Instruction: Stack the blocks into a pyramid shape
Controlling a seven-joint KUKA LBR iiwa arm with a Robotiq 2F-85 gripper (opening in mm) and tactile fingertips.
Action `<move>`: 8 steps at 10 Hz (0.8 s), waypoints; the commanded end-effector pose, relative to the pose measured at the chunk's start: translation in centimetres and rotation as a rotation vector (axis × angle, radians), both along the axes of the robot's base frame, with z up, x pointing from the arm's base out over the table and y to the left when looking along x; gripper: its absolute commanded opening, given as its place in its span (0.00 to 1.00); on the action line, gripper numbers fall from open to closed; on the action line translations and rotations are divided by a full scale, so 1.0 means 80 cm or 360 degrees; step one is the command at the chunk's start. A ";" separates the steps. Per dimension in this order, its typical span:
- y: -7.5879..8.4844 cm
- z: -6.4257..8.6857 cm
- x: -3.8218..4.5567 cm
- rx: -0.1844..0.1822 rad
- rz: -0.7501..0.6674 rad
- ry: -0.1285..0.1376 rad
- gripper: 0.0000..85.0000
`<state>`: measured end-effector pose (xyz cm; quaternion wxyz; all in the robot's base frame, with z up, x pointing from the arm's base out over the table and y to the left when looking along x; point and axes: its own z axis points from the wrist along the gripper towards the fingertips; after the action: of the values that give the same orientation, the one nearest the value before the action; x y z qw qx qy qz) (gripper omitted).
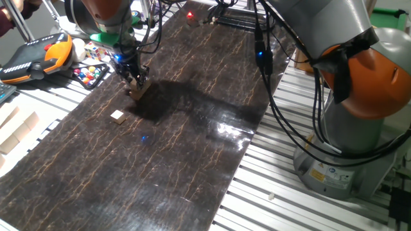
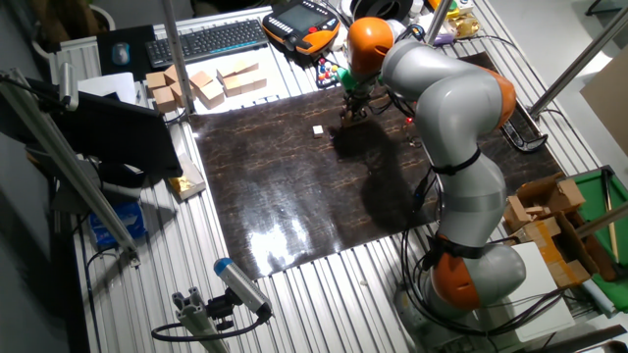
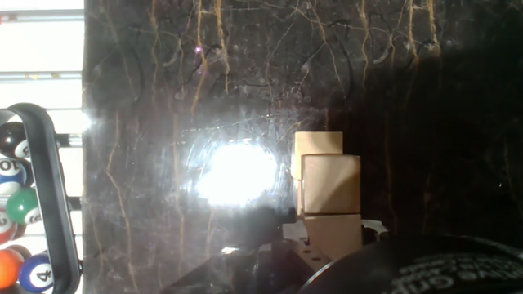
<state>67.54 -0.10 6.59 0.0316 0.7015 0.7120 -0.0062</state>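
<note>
Gripper [image 1: 136,82] sits low over the pyramid shape [image 1: 139,90] near the dark mat's [image 1: 192,141] far-left rim in one fixed view; its fingers clamp a cube of the stack, though the arm's own shadow and the small scale hide the gap there. In the hand view the pyramid shape [image 3: 328,192] shows as tan cubes in a line running from 12 to 6 o'clock, its long axis pointing up the frame, the nearest cube partly hidden by the hand's dark body at the bottom edge. A bright glare patch lies just at 9 o'clock of the stack. One loose block [image 1: 117,116] rests apart on the mat, toward 7 o'clock of the gripper, with bare mat all round it. Off the mat's edge at 9 o'clock lies a tray of billiard balls [image 3: 18,220]; open mat stretches widely toward 4 o'clock in one fixed view.
</note>
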 end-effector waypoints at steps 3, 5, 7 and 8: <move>0.001 0.000 0.000 -0.0004 -0.0041 -0.0004 0.01; 0.001 0.000 0.000 -0.0020 -0.0058 -0.0003 0.01; 0.001 -0.001 0.000 -0.0026 -0.0051 0.0000 0.01; 0.001 -0.001 0.000 -0.0026 -0.0046 0.0003 0.01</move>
<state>67.52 -0.05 6.48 0.0366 0.7115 0.7016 -0.0131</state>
